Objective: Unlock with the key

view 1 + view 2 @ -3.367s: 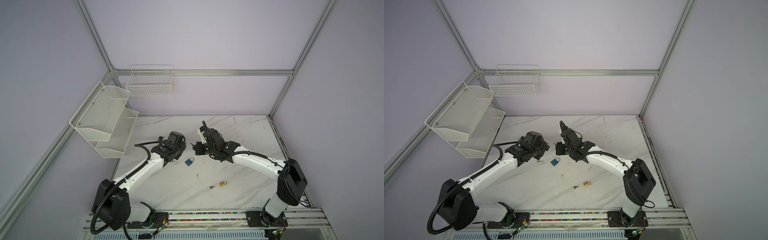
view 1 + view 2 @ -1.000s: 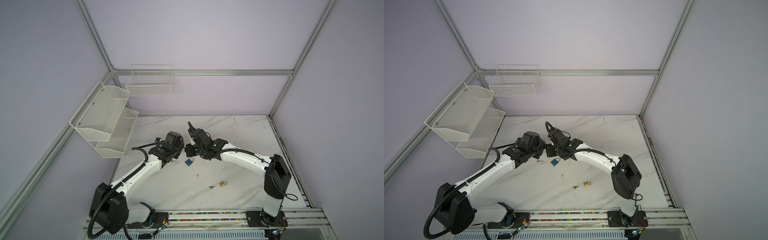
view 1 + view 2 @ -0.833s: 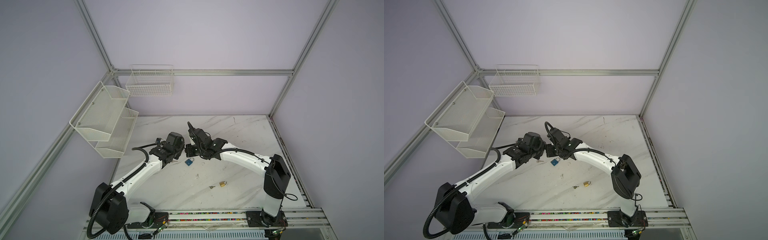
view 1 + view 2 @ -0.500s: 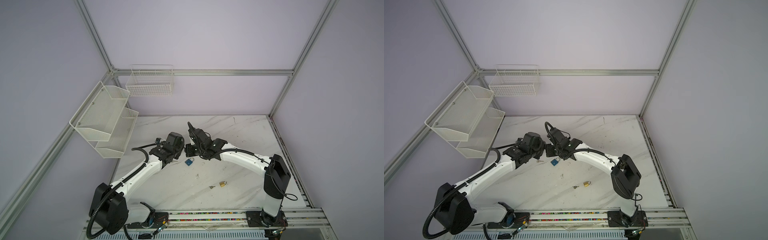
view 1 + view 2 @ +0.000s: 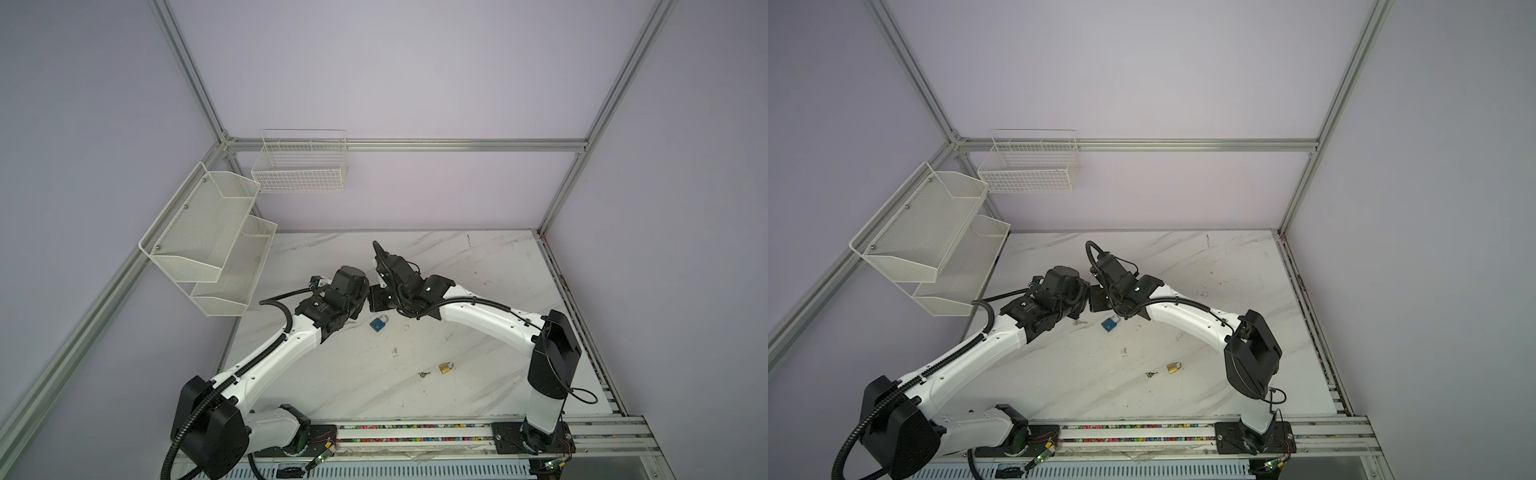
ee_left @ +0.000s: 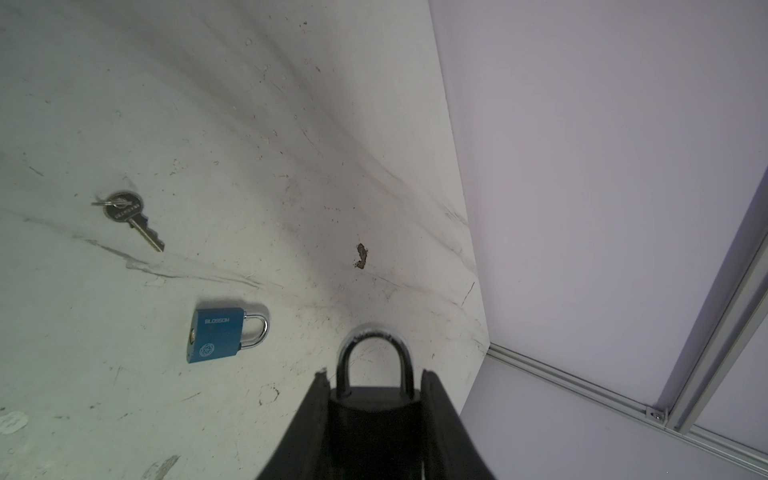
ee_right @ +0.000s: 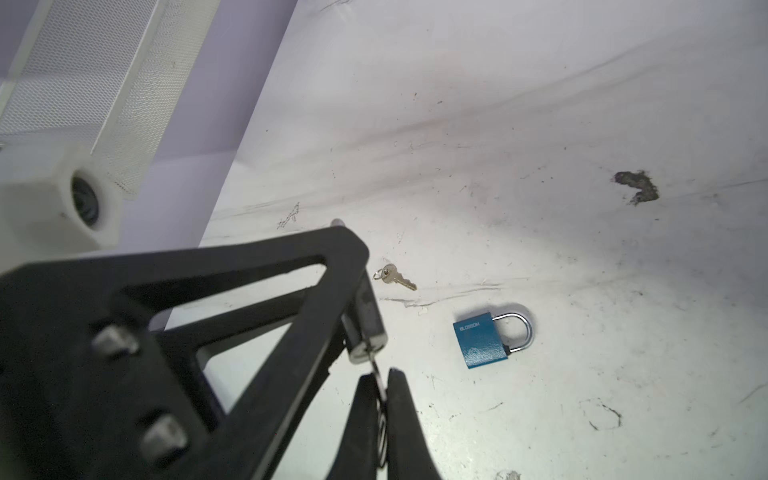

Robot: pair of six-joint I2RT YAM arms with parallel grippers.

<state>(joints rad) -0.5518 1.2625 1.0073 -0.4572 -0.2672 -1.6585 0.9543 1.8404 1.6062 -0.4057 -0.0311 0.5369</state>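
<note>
Gripping padlock [image 6: 374, 415] above mid-tabletop [image 5: 478, 270], left hand [image 6: 374, 374] presents keyhole; right hand [image 7: 381, 376] pinches key [image 7: 375, 368], blade in keyhole. Risk: thin pinch lets key slip under twist; misaligned blade jams.

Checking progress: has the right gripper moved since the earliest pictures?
Yes. In a top view the right gripper shifted left, from right of the blue padlock to behind it.

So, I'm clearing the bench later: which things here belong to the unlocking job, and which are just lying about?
In use: black padlock held in left claw; key held in right claw, at the padlock's keyhole.
Lying about: blue padlock, loose key, brass padlock, wire basket, mesh shelves.
</note>
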